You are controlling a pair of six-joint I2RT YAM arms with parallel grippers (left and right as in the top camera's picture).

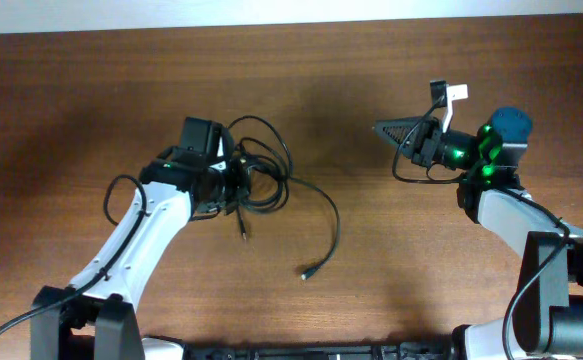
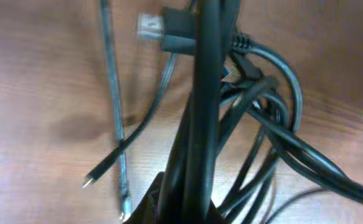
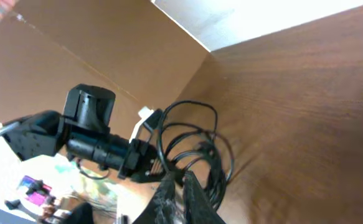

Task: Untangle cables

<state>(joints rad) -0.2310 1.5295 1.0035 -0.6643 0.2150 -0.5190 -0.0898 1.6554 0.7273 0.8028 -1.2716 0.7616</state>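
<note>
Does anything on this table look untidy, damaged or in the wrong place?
Only the cables: they sit in a knotted bunch left of centre, clamped in the left gripper, with one loose strand trailing out toward the robot's side. No damage is visible.

Item: cables (image 1: 263, 165), black, in knotted loops right against the left tool (image 1: 233, 182), which is clamped into the bundle. One strand trails from that tool's far side to a loose plug (image 1: 306, 273).
Item: right tool (image 1: 379, 128), well apart from the bundle, tips pinched together, empty.
Surface: brown wooden desk (image 1: 91, 90).
</note>
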